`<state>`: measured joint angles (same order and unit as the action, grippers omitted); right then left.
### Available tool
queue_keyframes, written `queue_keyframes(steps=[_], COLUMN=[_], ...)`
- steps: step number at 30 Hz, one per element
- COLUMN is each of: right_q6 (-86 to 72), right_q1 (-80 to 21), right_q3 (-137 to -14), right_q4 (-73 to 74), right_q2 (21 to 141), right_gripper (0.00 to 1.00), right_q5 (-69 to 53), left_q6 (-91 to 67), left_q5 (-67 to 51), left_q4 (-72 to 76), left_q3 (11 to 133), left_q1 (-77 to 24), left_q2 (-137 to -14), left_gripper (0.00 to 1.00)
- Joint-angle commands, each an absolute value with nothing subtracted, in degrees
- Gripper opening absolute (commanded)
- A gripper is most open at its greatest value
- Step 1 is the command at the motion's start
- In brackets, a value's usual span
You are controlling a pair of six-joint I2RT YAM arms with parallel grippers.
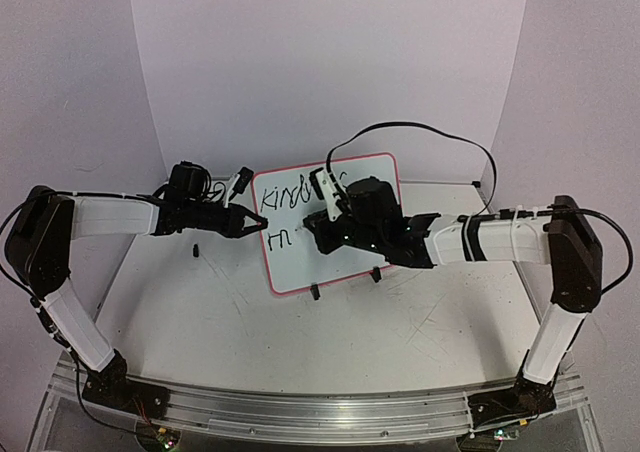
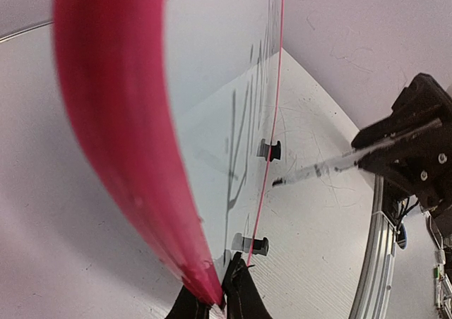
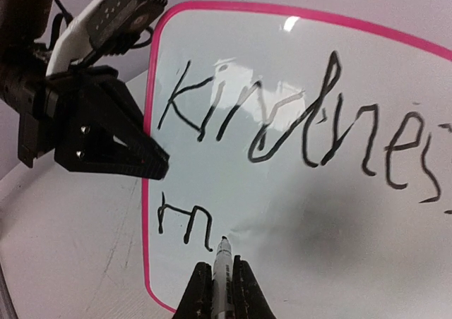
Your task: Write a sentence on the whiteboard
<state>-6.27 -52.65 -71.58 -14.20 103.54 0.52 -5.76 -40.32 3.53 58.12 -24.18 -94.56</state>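
Scratched pale tabletop [image 1: 350, 347], curved white backdrop [image 1: 320, 62] behind, metal rail [image 1: 320, 412] at 6 o'clock. Near centre, propped on black clip feet [image 1: 314, 293]: the whiteboard [image 1: 310, 262], bearing the sentence [image 3: 321, 114], legible as "Kindnes" over "m". Pinching its 9 o'clock rim: left gripper [image 1: 258, 219]. Reaching in from 3 o'clock, clamped on a marker [image 3: 224, 262], tip at the board beside the "m": right gripper [image 3: 222, 280].

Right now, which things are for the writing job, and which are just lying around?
For the job: whiteboard; black writing on it, "Kindnes" and "m" so far; marker in the right jaws; left jaws pinching the board's pink rim.
Just lying about: small black piece on the table left of the board; looping black cable behind it.
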Motion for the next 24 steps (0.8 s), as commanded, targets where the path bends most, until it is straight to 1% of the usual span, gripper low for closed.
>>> queue_keyframes(steps=[1,9,17,24], right_q6=[-7.29,-6.08,-5.86,-6.96], right_q1=[-50.85,-50.46,-51.04,-51.15], right_q3=[-70.79,-71.94,-71.29,-71.43], right_q4=[-16.63,-16.36,-16.87,-16.55], right_q2=[101.35,103.28,103.15,104.26], right_gripper=[0.0,0.0,0.0,0.0], right_q5=[0.46,0.47,-2.96,-2.31], left_q6=[-0.53,-0.53,-0.53,-0.53], left_q5=[-28.21,-28.13,-28.22,-28.15], left_q4=[2.58,2.55,2.51,2.48], left_q3=[59.74,59.79,59.95,59.86], left_q1=[-23.3,-23.3,-23.3,-23.32], left_q2=[-95.76,-95.88,-96.11,-95.82], left_gripper=[0.0,0.0,0.0,0.0])
